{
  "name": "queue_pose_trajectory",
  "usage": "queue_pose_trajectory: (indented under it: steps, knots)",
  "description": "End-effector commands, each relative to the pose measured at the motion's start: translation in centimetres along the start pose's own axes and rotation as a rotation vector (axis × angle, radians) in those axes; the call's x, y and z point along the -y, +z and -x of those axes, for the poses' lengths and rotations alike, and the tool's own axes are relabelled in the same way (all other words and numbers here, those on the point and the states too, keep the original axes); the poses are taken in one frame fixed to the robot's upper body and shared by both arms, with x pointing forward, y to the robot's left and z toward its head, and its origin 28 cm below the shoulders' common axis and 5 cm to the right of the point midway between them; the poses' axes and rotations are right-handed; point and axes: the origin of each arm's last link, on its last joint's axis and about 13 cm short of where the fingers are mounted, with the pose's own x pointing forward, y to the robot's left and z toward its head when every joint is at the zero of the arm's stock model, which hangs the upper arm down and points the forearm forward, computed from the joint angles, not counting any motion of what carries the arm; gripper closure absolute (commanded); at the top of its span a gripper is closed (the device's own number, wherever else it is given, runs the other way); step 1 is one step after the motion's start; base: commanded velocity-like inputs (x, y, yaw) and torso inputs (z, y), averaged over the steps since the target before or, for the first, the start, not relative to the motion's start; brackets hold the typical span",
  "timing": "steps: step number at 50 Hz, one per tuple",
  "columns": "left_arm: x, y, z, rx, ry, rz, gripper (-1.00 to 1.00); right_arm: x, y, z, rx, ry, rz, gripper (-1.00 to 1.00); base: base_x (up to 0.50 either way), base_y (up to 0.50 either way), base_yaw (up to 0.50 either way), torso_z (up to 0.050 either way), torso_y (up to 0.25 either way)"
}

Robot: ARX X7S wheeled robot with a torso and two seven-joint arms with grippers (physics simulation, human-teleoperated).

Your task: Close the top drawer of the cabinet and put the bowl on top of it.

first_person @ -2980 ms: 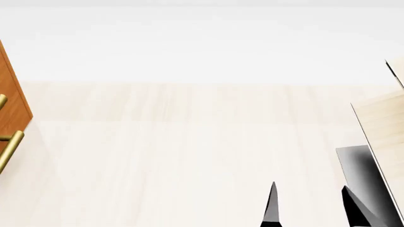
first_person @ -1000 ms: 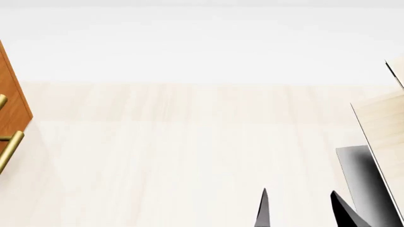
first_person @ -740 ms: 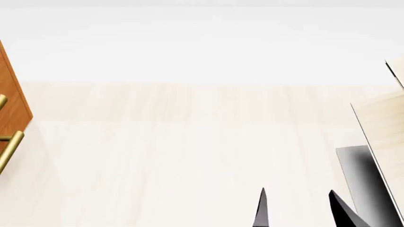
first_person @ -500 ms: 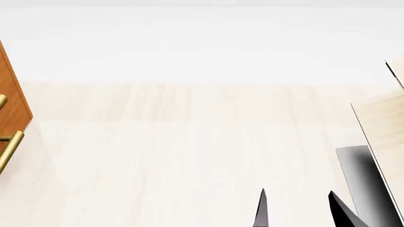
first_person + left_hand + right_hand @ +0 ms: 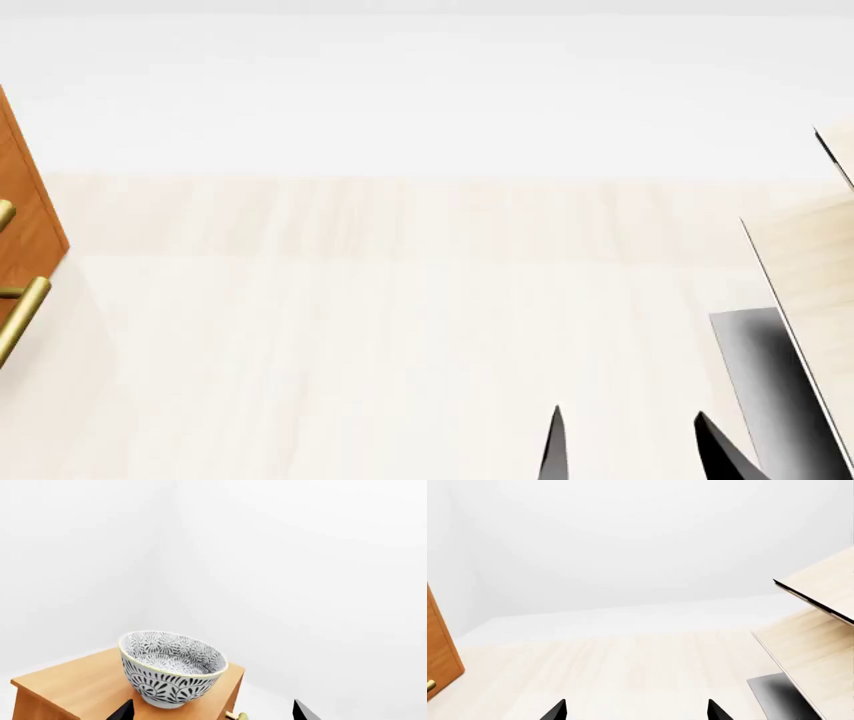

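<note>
White walls and a pale wood floor (image 5: 400, 330) fill most of the room. Over in the corner, the bowl (image 5: 172, 668) sits upright on the cabinet (image 5: 73, 682). Both grippers, left gripper (image 5: 212, 711) and right gripper (image 5: 636, 710), have their jaws spread apart, holding nothing. A light-wood structure (image 5: 814, 270) stands off to the right.

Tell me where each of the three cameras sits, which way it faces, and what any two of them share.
Left wrist: by the left claw, facing the bowl on the cabinet; fingertips show.
Head: on the head, looking down at the floor; right claw tips show.
Right wrist: by the right claw, facing floor and wall; fingertips show.
Shared: head and right wrist both catch the cabinet's edge and the pale structure.
</note>
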Motion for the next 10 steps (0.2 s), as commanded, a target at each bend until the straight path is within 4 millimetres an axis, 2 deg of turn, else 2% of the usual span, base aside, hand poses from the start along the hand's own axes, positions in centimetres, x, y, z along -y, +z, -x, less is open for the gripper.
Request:
queue_pose_trajectory:
  steps: [1, 7, 10]
  knots:
    - [-0.3, -2.1, 2.6, 0.001, -0.017, -0.095, -1.00, 0.2, -0.5, 0.0, -0.006, -0.005, -0.006, -1.00, 0.00, 0.00, 0.00, 0.000, 0.000]
    - [-0.7, -3.6, 3.2, -0.014, -0.019, -0.143, -1.00, 0.3, -0.3, -0.1, -0.004, -0.005, -0.009, -1.00, 0.00, 0.00, 0.00, 0.000, 0.000]
    - [-0.8, -4.7, 4.3, -0.029, -0.051, -0.185, -1.00, 0.3, -0.5, -0.2, -0.008, -0.006, -0.007, -1.00, 0.00, 0.00, 0.00, 0.000, 0.000]
